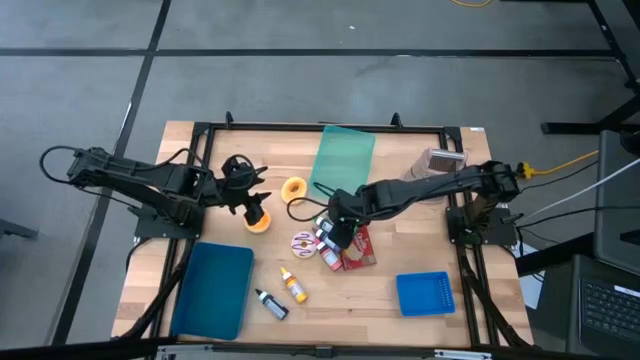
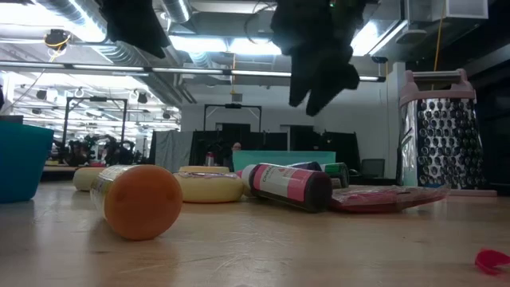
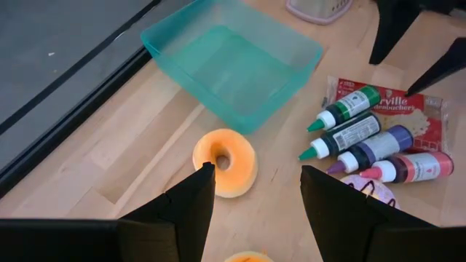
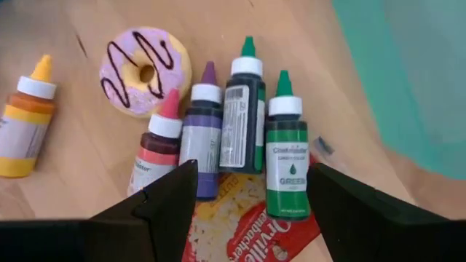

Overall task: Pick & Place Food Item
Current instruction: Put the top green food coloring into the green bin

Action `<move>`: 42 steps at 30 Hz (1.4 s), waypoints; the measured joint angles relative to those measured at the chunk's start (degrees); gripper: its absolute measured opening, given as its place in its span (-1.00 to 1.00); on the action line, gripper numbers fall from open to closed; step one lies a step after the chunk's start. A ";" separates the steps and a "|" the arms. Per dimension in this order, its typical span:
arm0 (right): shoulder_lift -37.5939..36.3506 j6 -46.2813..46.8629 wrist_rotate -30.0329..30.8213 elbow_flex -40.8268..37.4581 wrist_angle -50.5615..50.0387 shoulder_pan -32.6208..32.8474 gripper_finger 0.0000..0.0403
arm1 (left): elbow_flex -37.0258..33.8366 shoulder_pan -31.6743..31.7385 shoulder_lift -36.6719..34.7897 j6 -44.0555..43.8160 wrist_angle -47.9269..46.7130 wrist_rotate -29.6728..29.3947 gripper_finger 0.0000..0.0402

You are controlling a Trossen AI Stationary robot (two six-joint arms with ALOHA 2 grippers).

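Note:
An orange-glazed donut (image 3: 226, 161) lies flat on the wooden table just ahead of my left gripper (image 3: 255, 211), which hovers open above it (image 1: 258, 200). A pink donut with dark icing lines (image 4: 145, 69) lies next to a row of food-colouring bottles (image 4: 244, 120) that rest partly on a red popcorn bag (image 4: 255, 233). My right gripper (image 4: 251, 196) hangs open over those bottles, pointing steeply down (image 1: 335, 232). Neither gripper touches anything.
A teal container (image 1: 345, 155) sits at the far middle and a grater (image 1: 440, 162) at the far right. An orange-ended bottle (image 2: 143, 199) lies on its side on the near side of the table. A blue tray (image 1: 215, 290), a blue basket (image 1: 425, 293) and another loose bottle (image 1: 293, 285) occupy the near side.

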 joint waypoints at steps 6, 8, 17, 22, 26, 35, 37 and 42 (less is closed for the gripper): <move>0.02 1.41 -2.15 -4.80 1.33 -0.04 0.09 | 0.00 0.00 0.00 0.00 0.00 0.00 -0.01; 0.04 2.02 -3.83 -7.19 3.82 -0.04 0.07 | 0.00 0.00 0.00 0.00 0.00 0.00 -0.01; 0.04 1.92 -5.10 -11.50 6.80 -0.88 0.06 | -0.02 0.00 0.00 -0.47 0.11 0.04 -0.01; 0.04 1.54 -4.24 -11.70 8.34 -1.81 0.06 | -0.02 0.00 0.00 -0.57 0.13 0.11 -0.01; 0.04 1.37 -4.08 -11.70 8.93 -2.62 0.06 | -0.02 0.00 0.00 -0.65 0.13 0.11 -0.01; 0.04 0.28 -4.06 -11.74 8.94 -3.82 0.06 | -0.02 0.00 0.00 -0.66 0.13 0.10 -0.01; -0.03 0.34 -4.30 -12.67 10.07 -3.92 0.06 | -0.02 0.00 0.00 -0.66 0.13 0.09 -0.01; -0.03 2.09 -7.59 -17.42 13.92 -3.89 0.06 | -0.04 0.00 0.00 -0.66 0.13 -0.06 -0.01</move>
